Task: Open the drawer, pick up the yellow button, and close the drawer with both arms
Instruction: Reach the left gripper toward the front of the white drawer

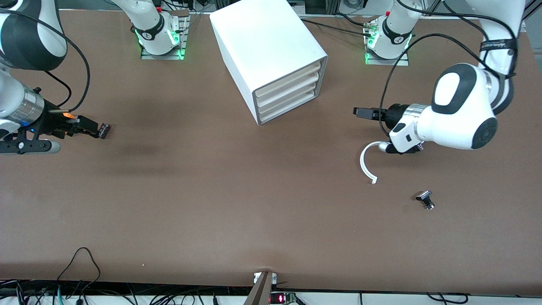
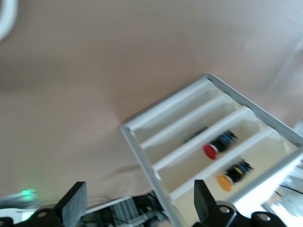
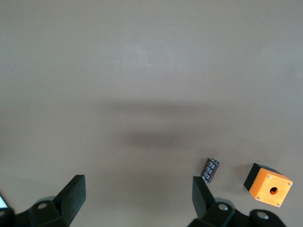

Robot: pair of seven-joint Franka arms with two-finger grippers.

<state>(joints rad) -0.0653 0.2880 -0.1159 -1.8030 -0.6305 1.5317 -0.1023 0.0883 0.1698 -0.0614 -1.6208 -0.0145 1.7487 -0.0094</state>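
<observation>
Brown table (image 1: 237, 203); white cabinet (image 1: 264, 51) at twelve o'clock, its compartments open, so the button is seen. Left gripper (image 1: 360, 112) at three, right gripper (image 1: 91, 127) at nine, both wide open, empty. Button not yet taken; next, a gripper must reach into the open compartments.

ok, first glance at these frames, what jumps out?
The white cabinet stands angled between the two arm bases, all four compartments open. The left gripper hangs open near its front, over bare table; the right gripper, open too, hovers by a small dark block at the right arm's end.
</observation>
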